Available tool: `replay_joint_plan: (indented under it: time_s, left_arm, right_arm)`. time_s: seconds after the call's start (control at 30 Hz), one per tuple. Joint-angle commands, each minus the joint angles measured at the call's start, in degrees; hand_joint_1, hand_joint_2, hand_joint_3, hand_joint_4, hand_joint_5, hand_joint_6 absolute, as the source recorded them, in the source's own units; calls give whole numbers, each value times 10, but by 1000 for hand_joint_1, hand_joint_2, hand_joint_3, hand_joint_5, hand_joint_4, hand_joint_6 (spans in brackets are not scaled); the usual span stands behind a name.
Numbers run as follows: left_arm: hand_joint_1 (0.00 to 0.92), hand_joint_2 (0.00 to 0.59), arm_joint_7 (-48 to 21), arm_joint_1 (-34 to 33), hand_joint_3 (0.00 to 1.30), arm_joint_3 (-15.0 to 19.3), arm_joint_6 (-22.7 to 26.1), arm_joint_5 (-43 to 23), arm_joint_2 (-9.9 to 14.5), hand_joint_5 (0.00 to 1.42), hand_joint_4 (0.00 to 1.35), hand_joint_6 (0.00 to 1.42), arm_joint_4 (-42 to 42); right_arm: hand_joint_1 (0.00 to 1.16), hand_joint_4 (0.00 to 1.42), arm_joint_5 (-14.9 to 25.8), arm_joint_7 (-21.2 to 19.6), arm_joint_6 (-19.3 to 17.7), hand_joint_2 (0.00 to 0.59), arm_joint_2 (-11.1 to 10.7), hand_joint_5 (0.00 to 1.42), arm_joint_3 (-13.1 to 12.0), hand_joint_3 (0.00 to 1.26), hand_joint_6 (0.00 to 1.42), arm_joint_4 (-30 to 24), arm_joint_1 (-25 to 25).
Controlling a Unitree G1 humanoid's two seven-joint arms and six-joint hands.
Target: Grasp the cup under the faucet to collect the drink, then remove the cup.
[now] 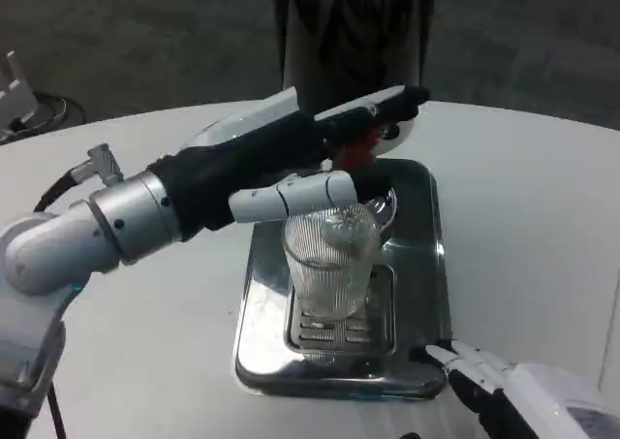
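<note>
Head view — cup [331,265] standing on drip grate [339,330] of steel tray [431,265], below the spout.
Left hand [300,158] is stretched over the cup toward the red tap lever [360,148], fingers extended, nothing seen held. Right hand [480,371] lies near the tray corner, fingers loosely apart, empty. Risk judged — the cup could be tipped by the finger crossing its rim, or overfilled if the lever is held too long.

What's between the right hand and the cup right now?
In the head view, only the steel drip tray separates the right hand from the ribbed glass cup.
</note>
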Motion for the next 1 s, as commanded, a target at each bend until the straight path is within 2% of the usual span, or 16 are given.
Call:
replay_joint_plan:
  time_s: [0.03, 0.2, 0.4, 0.53, 0.63, 0.73, 0.87, 1.0]
  left_arm:
    - [0, 135, -13, 25, 49, -20, -3, 30, 8, 73, 0, 217, 17]
    - [0, 135, -12, 22, 49, -28, -19, 45, 11, 72, 0, 217, 30]
    - [0, 134, -8, 21, 49, -34, -33, 62, 17, 72, 0, 216, 36]
    - [0, 134, -2, 17, 49, -36, -40, 67, 18, 72, 0, 216, 46]
    - [0, 133, 4, 15, 49, -39, -47, 69, 18, 72, 0, 216, 53]
    - [0, 133, 11, 13, 49, -41, -51, 71, 18, 72, 0, 218, 57]
    - [0, 136, 20, 11, 52, -42, -54, 73, 18, 72, 0, 224, 62]
    - [0, 136, 34, 10, 56, -40, -58, 78, 16, 72, 0, 227, 66]
  right_arm:
    - [328, 64, 2, 3, -3, 446, 2, 61, 2, 146, 64, -3, 3]
    - [327, 64, 20, 8, 13, 444, 12, 61, -5, 146, 63, 0, -7]
    - [324, 64, 137, 1, 43, 438, 33, 61, -38, 146, 63, 19, -36]
    - [368, 64, 210, -14, 67, 355, 52, 86, -53, 107, 92, 38, -74]
    - [452, 54, 239, -27, 77, 311, 62, 86, -41, 84, 122, 56, -104]
    - [518, 33, 241, -38, 82, 270, 63, 86, -22, 55, 128, 64, -115]
    - [541, 31, 240, -53, 93, 260, 67, 86, -3, 36, 129, 79, -127]
    - [631, 1, 238, -71, 101, 241, 66, 63, 8, 0, 129, 95, -141]
